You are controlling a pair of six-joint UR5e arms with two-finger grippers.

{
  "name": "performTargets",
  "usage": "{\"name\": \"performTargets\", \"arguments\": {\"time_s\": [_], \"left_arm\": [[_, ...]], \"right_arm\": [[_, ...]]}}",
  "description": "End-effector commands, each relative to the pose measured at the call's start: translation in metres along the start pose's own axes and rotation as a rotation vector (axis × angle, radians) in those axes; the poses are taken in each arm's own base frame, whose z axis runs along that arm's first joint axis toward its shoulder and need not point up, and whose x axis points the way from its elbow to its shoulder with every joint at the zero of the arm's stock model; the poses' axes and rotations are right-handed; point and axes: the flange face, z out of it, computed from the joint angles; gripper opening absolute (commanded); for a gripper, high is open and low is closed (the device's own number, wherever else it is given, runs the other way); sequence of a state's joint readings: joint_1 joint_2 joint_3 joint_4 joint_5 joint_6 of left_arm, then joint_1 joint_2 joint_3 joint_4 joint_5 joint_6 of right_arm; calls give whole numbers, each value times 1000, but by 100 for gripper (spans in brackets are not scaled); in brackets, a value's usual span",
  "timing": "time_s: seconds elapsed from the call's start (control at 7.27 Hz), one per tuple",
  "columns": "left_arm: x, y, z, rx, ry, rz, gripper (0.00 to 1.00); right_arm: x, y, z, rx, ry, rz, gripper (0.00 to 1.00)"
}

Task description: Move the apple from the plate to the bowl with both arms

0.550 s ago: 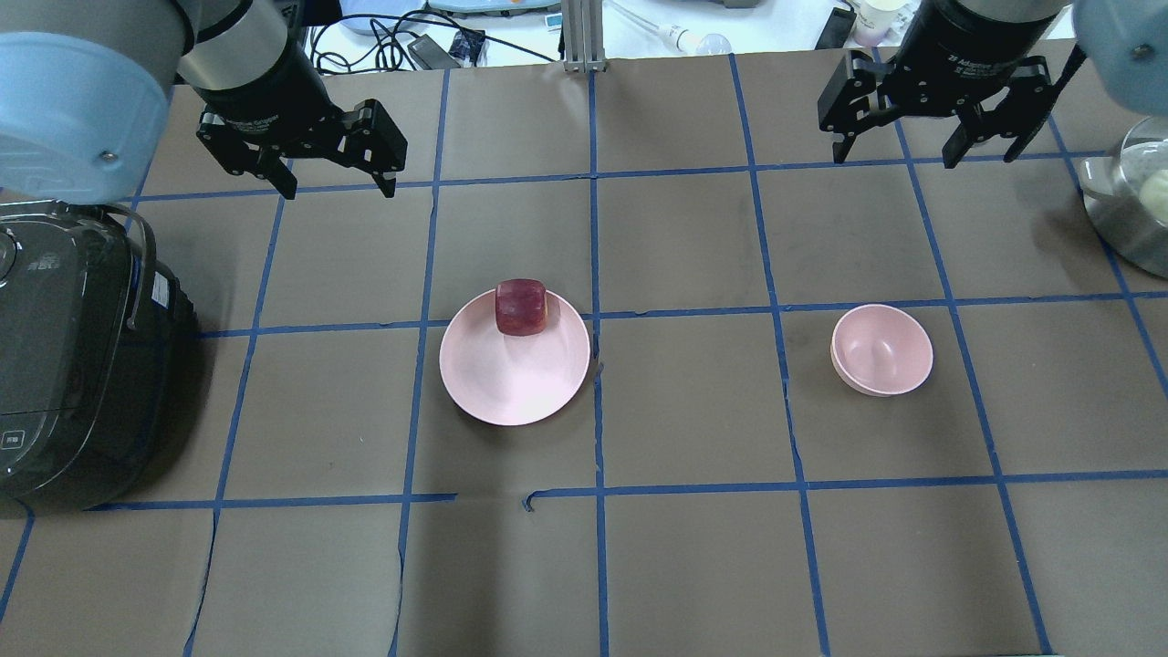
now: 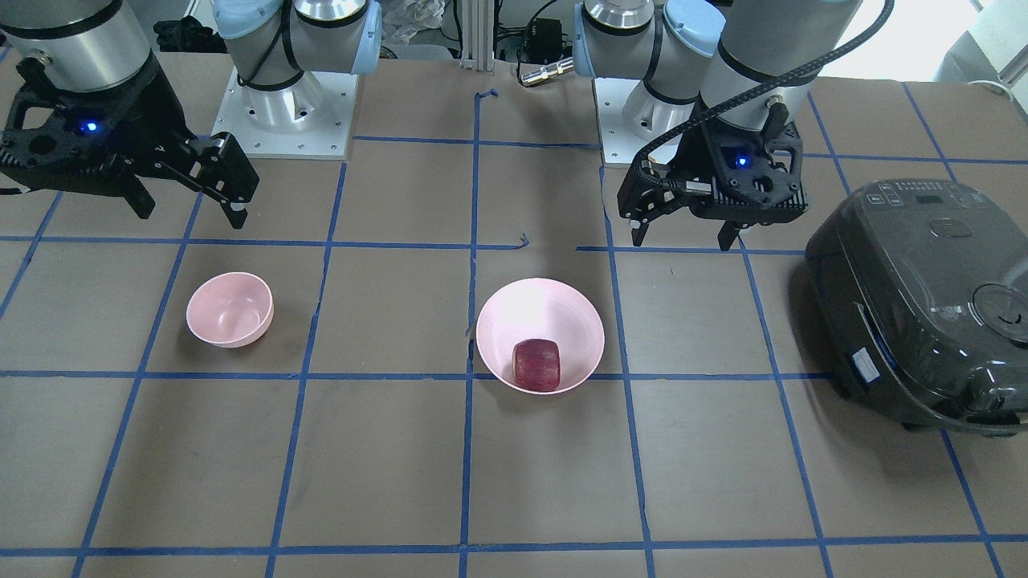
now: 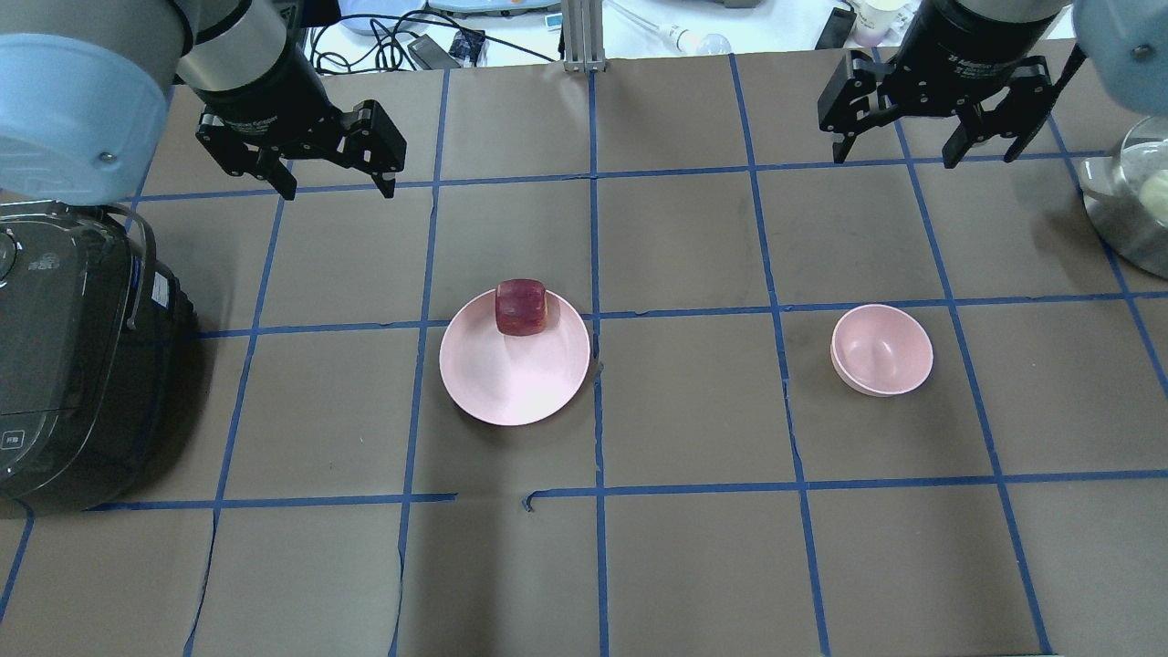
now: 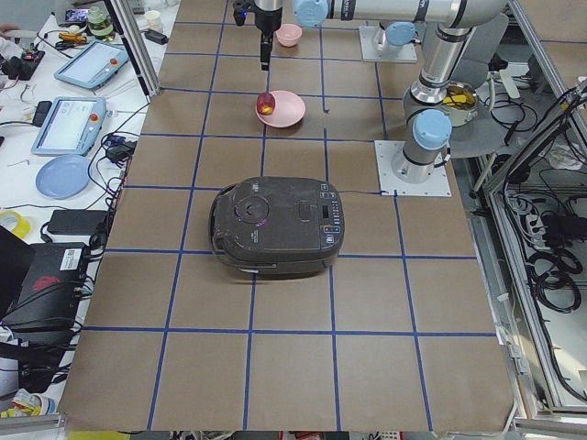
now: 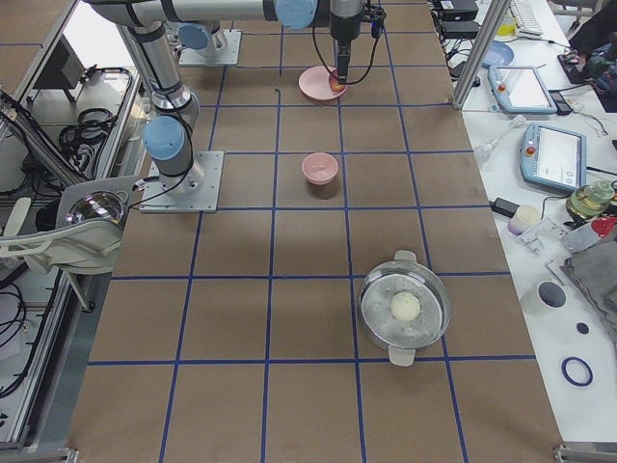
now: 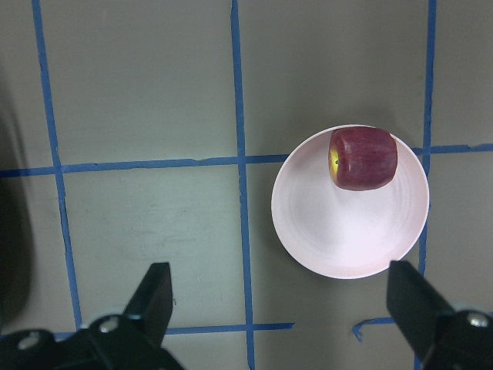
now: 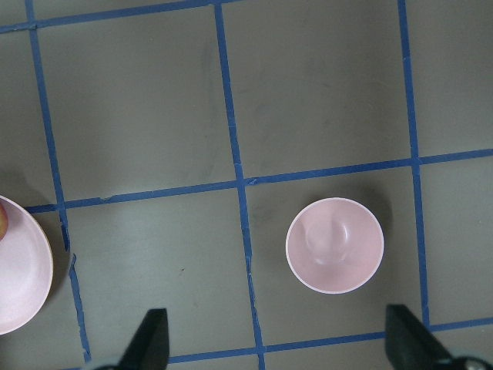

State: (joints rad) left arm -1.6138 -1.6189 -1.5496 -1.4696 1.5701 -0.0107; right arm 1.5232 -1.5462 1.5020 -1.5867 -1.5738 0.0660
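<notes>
The dark red apple (image 3: 521, 307) sits on the far rim of the pale pink plate (image 3: 511, 374) near the table's middle. The left wrist view shows the apple (image 6: 363, 158) on the plate (image 6: 347, 231), with its yellow patch to the left. The small pink bowl (image 3: 881, 349) stands empty to the right, also in the right wrist view (image 7: 335, 245). My left gripper (image 3: 339, 190) is open and empty, high above the table, beyond and left of the plate. My right gripper (image 3: 922, 157) is open and empty, high and beyond the bowl.
A black rice cooker (image 3: 73, 365) stands at the table's left edge. A steel pot (image 3: 1131, 201) with a glass lid stands at the right edge. Blue tape lines grid the brown table cover. Cables and devices lie past the far edge.
Both grippers have stayed where they were. The apple, plate and bowl have not moved.
</notes>
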Motion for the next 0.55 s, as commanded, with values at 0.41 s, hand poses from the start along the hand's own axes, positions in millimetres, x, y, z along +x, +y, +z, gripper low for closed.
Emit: {"name": "performTargets", "arguments": {"time_s": [0.41], "left_arm": [[-1,-1,13,-21,3,-3,100]], "right_arm": [[0,0,1,0,0,0,100]]}}
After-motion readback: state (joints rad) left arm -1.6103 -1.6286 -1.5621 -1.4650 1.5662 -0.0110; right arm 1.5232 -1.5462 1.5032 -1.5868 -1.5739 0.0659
